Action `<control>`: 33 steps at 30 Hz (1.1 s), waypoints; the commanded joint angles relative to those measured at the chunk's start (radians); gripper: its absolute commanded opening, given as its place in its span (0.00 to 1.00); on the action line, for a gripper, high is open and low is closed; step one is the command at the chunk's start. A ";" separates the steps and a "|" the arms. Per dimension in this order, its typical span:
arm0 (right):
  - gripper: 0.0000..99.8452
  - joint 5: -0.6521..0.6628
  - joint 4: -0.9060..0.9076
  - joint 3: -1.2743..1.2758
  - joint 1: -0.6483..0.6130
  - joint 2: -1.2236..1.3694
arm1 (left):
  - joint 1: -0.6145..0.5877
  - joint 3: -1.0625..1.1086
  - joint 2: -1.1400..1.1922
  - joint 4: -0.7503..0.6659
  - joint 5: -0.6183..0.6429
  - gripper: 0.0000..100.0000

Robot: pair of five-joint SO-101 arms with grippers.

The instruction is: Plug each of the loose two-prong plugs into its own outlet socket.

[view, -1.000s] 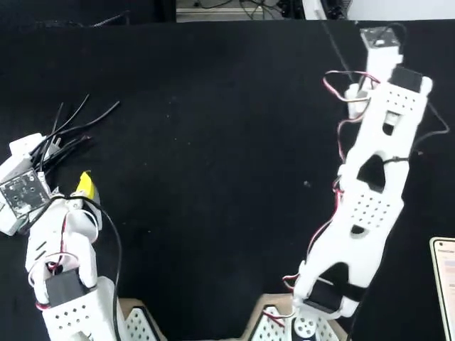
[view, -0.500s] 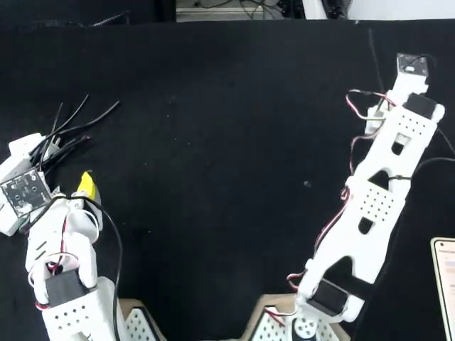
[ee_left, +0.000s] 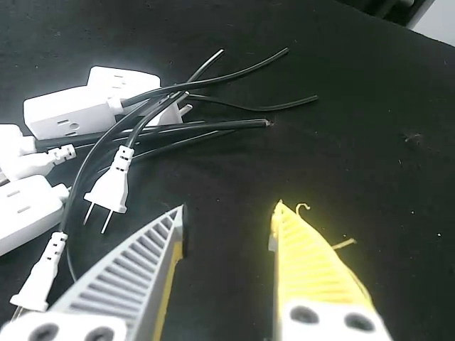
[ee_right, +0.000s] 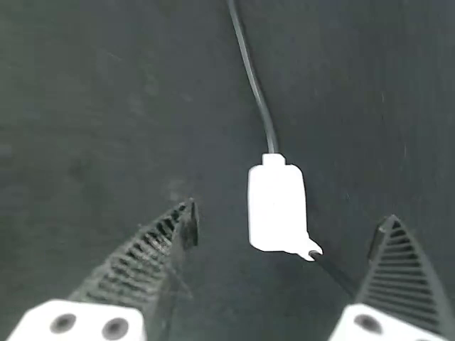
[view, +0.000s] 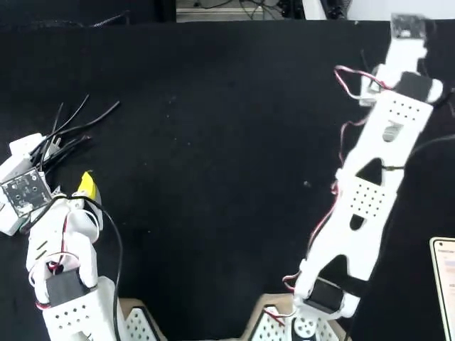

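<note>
Finding one: your right gripper (ee_right: 288,213) is spread wide and holds nothing. A white outlet block lies flat on the black table (ee_right: 92,92) between the fingers, untouched, with its black cord (ee_right: 252,78) trailing away from it.

Finding two: your left gripper (ee_left: 227,213) is likewise parted and empty. It hangs near the outlet blocks (ee_left: 85,103), a loose two-prong plug (ee_left: 111,190) and the tangled cords (ee_left: 213,128).

Handling assessment: the plugs look light, hard and smooth, so expect them to slip or twist under the pads. Take each by the flat sides of the body, behind the prongs — never by the cord, which will likely tug sideways. The thin prongs may bend if misaligned. The blocks look light too — brace one before pushing.
</note>
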 commanded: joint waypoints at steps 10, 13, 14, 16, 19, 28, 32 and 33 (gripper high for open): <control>0.36 -0.015 0.158 0.008 -0.249 -0.329 | 0.008 -0.010 -0.005 -0.015 -0.006 0.21; 0.36 -0.061 0.158 0.162 -0.276 -0.427 | 0.010 -0.010 -0.005 -0.015 -0.006 0.21; 0.36 -0.071 0.158 0.236 -0.287 -0.472 | 0.010 -0.010 -0.005 -0.015 -0.006 0.21; 0.36 -0.081 0.157 0.403 -0.310 -0.573 | 0.010 -0.010 -0.005 -0.015 -0.006 0.21; 0.36 -0.083 0.155 0.645 -0.350 -0.725 | 0.010 -0.010 -0.005 -0.015 -0.006 0.21; 0.36 -0.083 0.101 1.277 -0.520 -1.038 | 0.007 -0.010 -0.005 -0.014 -0.006 0.21; 0.36 -0.083 -0.041 1.552 -0.591 -1.139 | 0.010 -0.010 -0.005 -0.014 -0.006 0.21; 0.35 -0.083 -0.072 1.613 -0.609 -1.167 | 0.010 -0.010 -0.005 -0.014 -0.006 0.21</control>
